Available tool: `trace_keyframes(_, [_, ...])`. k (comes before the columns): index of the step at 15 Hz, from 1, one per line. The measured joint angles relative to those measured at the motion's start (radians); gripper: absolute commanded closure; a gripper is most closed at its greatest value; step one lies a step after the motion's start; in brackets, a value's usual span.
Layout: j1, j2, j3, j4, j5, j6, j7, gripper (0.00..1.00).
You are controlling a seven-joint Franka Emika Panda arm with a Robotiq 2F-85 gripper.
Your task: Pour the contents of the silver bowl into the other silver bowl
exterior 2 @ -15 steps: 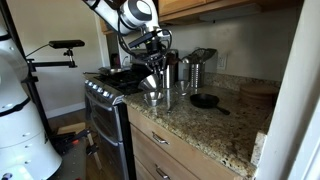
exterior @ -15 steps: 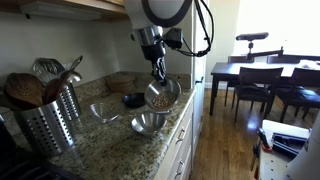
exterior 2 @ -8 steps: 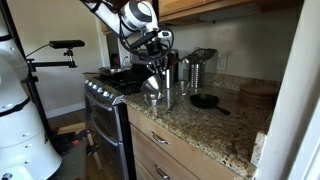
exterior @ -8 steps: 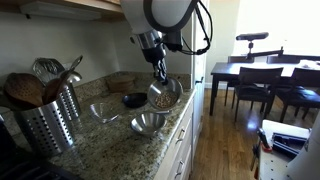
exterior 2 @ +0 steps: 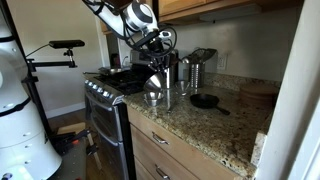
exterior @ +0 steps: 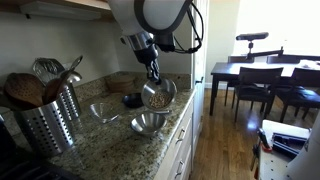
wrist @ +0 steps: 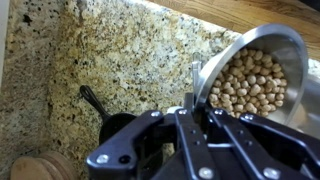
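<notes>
Gripper (exterior: 154,78) fingers are pinched closed on the rim of the silver bowl (exterior: 157,96) and hold it in the air just above the other silver bowl (exterior: 148,123). The arm (exterior: 150,20) reaches down from above with its wrist bent. The held bowl is tipped steeply, so its mouth faces sideways rather than up.

In the wrist view the small bowl's inside is smooth, dull-shining metal with deep sides. It holds chickpeas (wrist: 250,85), which are round, pale tan and matte, heaped against the lower wall near the lip.

The other silver bowl is wide and shallow, made of polished steel with a bright rim. It sits upright on a speckled granite counter (exterior: 115,150) close to the front edge.

Just beside the other silver bowl, farther in from the counter edge, stands a paler glassy bowl (exterior: 103,112). Behind the other silver bowl, partly hidden by the raised one, is a dark skillet (exterior: 133,100). Well apart from the other silver bowl, a perforated metal utensil holder (exterior: 45,125) carries wooden spoons.
</notes>
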Motion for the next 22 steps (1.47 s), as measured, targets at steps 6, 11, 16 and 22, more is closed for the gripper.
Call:
trace_keyframes(6, [0.04,0.047,0.014,0.037,-0.051,-0.004,0.025,0.92])
trace_keyframes(11, [0.072,0.072,0.021,0.049,-0.123,-0.016,0.072,0.92])
trace_keyframes(16, [0.097,0.092,0.029,0.061,-0.22,-0.045,0.137,0.92])
trace_keyframes(22, [0.127,0.124,0.043,0.078,-0.312,-0.077,0.195,0.92])
